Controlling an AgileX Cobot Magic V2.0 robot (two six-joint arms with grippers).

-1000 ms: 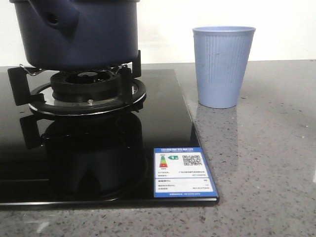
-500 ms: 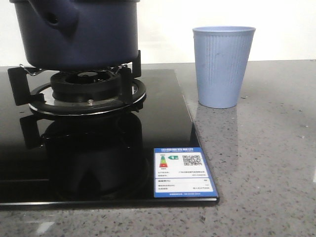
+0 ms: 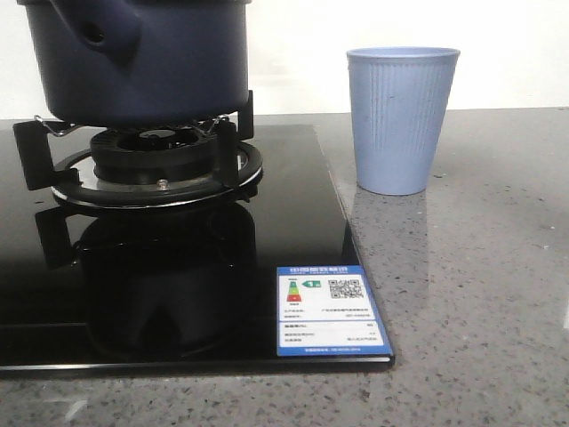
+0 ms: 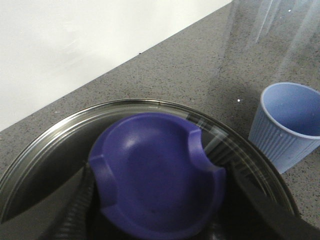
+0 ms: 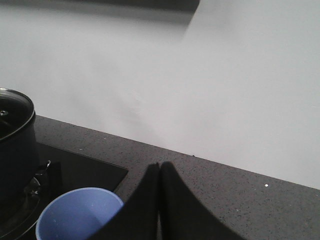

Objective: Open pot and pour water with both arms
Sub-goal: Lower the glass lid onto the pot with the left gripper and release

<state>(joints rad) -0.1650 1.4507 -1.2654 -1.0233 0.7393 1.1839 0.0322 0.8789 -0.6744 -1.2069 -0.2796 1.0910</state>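
The dark navy-blue pot (image 3: 142,58) sits on the gas burner (image 3: 156,165) at the left; its stubby side handle (image 3: 102,34) faces the camera. In the left wrist view a glass lid (image 4: 55,145) with a purple knob (image 4: 155,175) covers it. My left gripper (image 4: 160,187) is open and straddles the knob; one finger (image 4: 75,210) is at the knob's edge, the other (image 4: 262,202) a little apart. My right gripper (image 5: 160,167) is shut and empty, above the counter beside the light blue ribbed cup (image 5: 75,212), which stands right of the stove (image 3: 402,120). Neither gripper shows in the front view.
The black glass stove top (image 3: 293,213) bears an energy label (image 3: 331,311) at its front right corner. Grey speckled counter (image 3: 471,294) lies around it. A white wall (image 5: 200,75) is behind. The pot's rim shows in the right wrist view (image 5: 15,100).
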